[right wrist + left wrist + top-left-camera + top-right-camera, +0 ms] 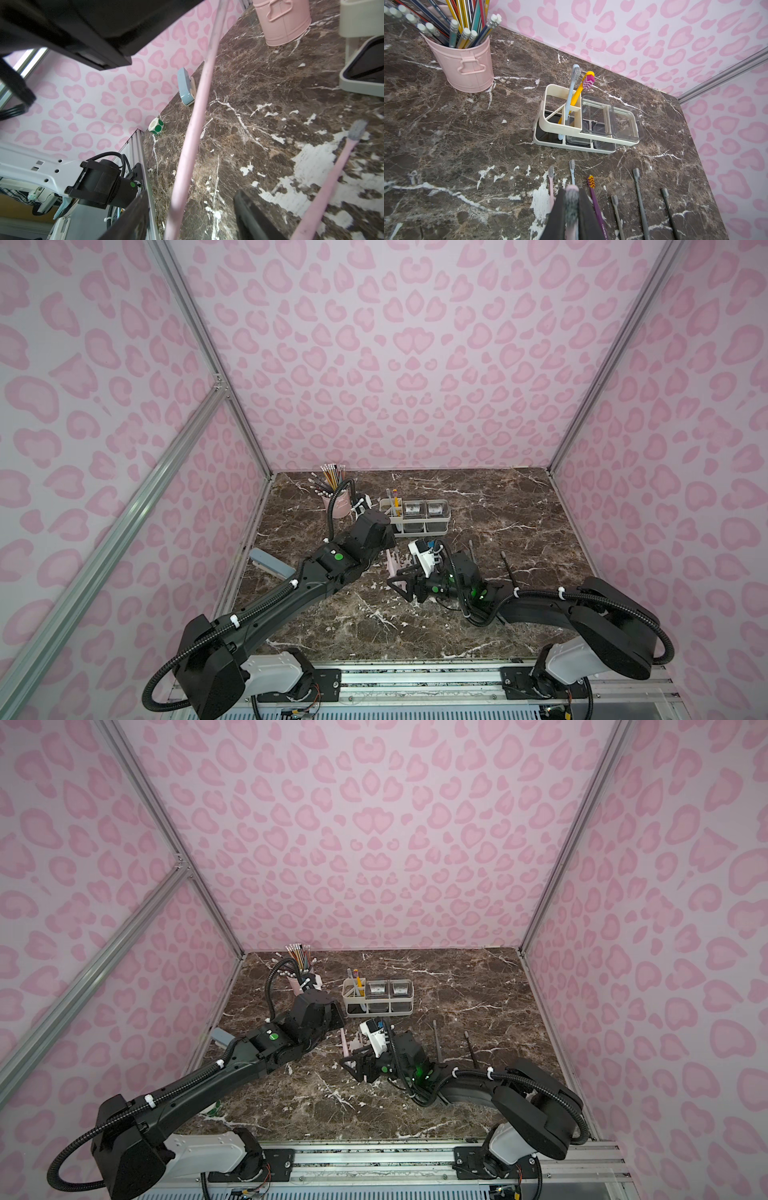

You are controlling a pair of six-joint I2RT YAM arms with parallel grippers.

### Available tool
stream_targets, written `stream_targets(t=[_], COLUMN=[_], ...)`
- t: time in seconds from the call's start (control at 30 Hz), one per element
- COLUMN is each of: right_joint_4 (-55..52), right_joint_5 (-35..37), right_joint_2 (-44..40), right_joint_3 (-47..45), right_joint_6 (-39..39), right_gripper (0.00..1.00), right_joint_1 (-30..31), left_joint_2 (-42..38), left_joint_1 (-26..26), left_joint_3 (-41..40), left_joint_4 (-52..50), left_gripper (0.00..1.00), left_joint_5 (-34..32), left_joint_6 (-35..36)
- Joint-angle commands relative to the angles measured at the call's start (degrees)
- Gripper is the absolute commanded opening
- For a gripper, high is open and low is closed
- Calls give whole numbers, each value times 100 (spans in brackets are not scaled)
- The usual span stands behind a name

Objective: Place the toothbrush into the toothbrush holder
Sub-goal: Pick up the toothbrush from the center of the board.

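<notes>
Your left jaws are pinching the pink toothbrush [199, 99] at its grey-bristled head end, with the handle running back to your right jaws. Those stand spread, one on each side of the handle, and the right wrist view shows a gap on both sides. The holder [552, 88] stands upright on the table [519, 522] beyond the brush head and apart from it, with a blue brush [571, 93] and a yellow brush [578, 91] in its divided end.

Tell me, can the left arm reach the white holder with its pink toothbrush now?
Probably yes: nothing stands between the left tool and the holder. But the right tool stands open around the pink toothbrush and might hinder it.
</notes>
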Motion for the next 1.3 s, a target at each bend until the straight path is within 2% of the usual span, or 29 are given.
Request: stream_targets(t=[0.0, 0.23, 0.63, 0.73, 0.8, 0.9, 0.93, 1.03, 1.13, 1.27], right_joint_4=[269, 275, 251, 227, 206, 149, 120, 78, 62, 13], right_joint_5=[-90, -119, -125, -124, -111, -84, -73, -32, -23, 30], right_joint_2=[50, 101, 148, 138, 113, 81, 75, 43, 5, -93], right_joint_3=[99, 116, 147, 156, 158, 152, 159, 93, 11, -75], right_joint_6=[29, 17, 28, 32, 25, -13, -21, -68, -93, -172], right_gripper=[56, 44, 11, 4, 0, 0, 0, 0, 0, 0], right_joint_1=[11, 23, 20, 22, 28, 18, 21, 11, 15, 11], left_joint_2=[-17, -9, 88, 102, 106, 106, 106, 90, 98, 148], left_joint_1=[-1, -4, 1, -5, -1, 1, -1, 33, 127, 480], left_joint_3=[-27, -42, 19, 36, 84, 230, 313, 628, 950, 1118], left_joint_4=[278, 315, 309, 279, 251, 82, -7, -357, -877, -1433], left_gripper=[3, 3, 4, 11, 20, 34, 42, 57, 59, 60], left_joint_5=[164, 287, 334, 329, 340, 319, 302, 386, 492, 1043], left_joint_6=[-58, -63, -92, -105, -107, -87, -59, 92, 251, 410])
